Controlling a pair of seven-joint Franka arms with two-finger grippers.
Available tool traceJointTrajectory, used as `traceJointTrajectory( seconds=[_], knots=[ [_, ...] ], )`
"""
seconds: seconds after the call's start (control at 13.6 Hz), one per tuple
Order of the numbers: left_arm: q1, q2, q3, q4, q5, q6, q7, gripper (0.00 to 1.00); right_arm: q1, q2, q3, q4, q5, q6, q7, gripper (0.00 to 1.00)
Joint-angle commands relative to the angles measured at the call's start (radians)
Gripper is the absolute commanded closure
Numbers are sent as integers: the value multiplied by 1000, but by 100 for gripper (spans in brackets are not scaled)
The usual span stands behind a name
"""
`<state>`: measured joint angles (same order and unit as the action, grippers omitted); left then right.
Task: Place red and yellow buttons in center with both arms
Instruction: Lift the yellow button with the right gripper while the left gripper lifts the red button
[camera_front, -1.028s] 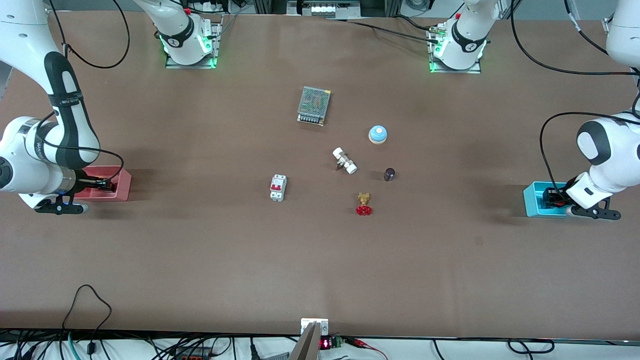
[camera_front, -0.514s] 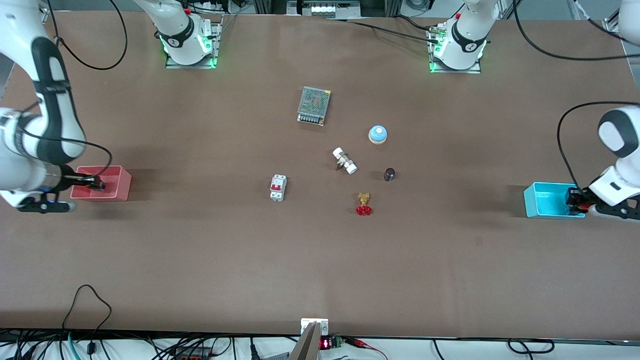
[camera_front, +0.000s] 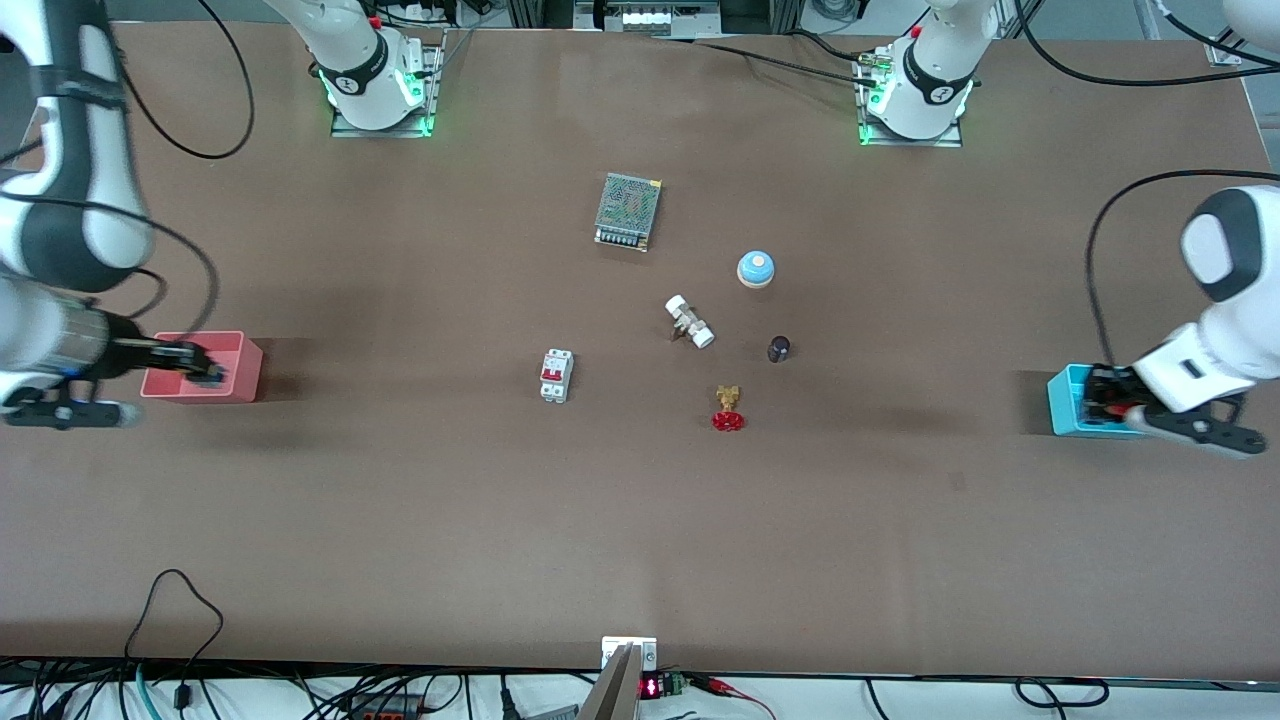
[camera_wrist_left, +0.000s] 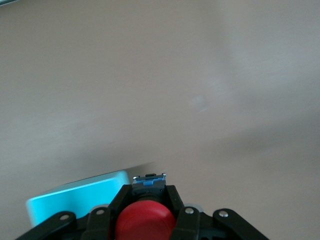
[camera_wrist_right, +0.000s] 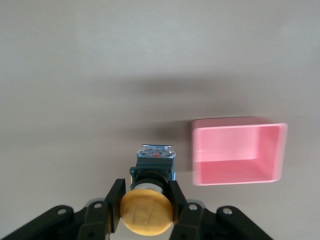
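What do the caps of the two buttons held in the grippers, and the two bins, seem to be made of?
Red button cap: probably smooth plastic, with an even colour and a soft sheen.
Yellow button cap: likely matte plastic, flat in colour with faint marks.
Pink bin and blue bin: apparently moulded plastic, with thin uniform walls and saturated colour.

The left gripper (camera_front: 1100, 398) is raised high beside the bin (camera_front: 1068, 402) at the left arm's end of the desk (camera_front: 400, 500), its jaws clamping one button (camera_wrist_left: 145, 220). The right gripper (camera_front: 205, 366) is raised high beside the other bin (camera_front: 240, 372), jaws clamping the second button (camera_wrist_right: 147, 210).
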<state>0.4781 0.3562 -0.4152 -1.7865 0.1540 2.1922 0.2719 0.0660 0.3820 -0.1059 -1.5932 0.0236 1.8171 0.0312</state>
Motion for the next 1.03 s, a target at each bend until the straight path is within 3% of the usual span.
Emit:
traceJointTrajectory(
  seconds=[0.0, 0.15, 0.29, 0.44, 0.66, 0.95],
  knots=[
    [-47, 38, -42, -20, 6, -2, -159, 75, 125, 63, -8, 21, 13, -1, 243, 71],
    [-132, 73, -42, -18, 6, 44, -276, 75, 202, 107, -8, 21, 27, 23, 370, 71],
    [-223, 117, -39, -16, 10, 108, -431, 75, 234, 142, -8, 21, 97, 74, 429, 70],
    [-260, 180, -42, -16, 12, 199, -590, 75, 282, 191, -8, 21, 130, 128, 513, 70],
    [-318, 227, -36, -22, 12, 239, -692, 75, 316, 225, -8, 21, 128, 208, 634, 70],
    [-375, 271, -7, -21, 21, 291, -764, 75, 316, 259, -8, 21, 134, 217, 647, 70]
  ],
)
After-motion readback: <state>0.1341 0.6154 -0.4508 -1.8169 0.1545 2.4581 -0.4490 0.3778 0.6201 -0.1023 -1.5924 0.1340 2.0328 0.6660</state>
